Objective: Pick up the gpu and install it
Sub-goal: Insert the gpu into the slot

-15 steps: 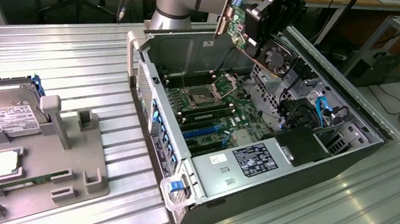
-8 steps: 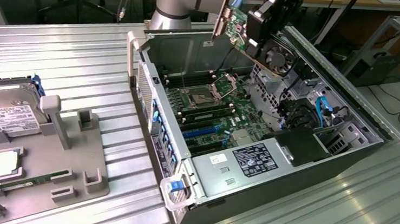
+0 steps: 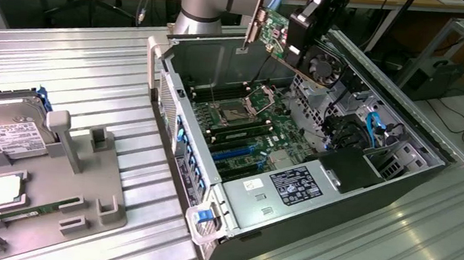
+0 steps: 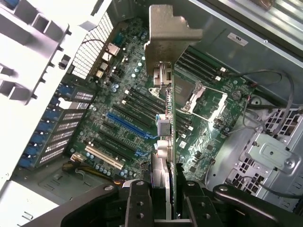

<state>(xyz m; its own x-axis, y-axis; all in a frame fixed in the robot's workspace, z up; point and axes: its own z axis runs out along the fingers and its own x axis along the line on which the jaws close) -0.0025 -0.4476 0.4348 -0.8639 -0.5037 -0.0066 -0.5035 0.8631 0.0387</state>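
The claw (image 4: 169, 208) is gripping the gpu (image 4: 171, 123), its two black fingers (image 4: 139, 203) pressing against the card's opposite faces, so the card is sitting on edge between them. The gpu is hanging in the air over the open computer case (image 3: 396, 176), clear of the motherboard (image 4: 118, 113) lying below the claw. Its long axis is running straight out from the claw, and the silver end bracket (image 4: 168, 38) is forming the end farthest from the fingers. In the exterior view the bracket (image 3: 254, 18) is pointing roughly downward beside the green card (image 3: 273, 29), on the far side of it from the claw (image 3: 307, 20). Under the held card, the blue expansion slot (image 4: 130, 125) is lying to one side of its edge and the CPU socket (image 4: 203, 101) to the other. Well away from the claw, outside the case, the hard drive (image 3: 5, 126) and a memory stick (image 3: 31, 210) are resting on a grey fixture (image 3: 84, 186).
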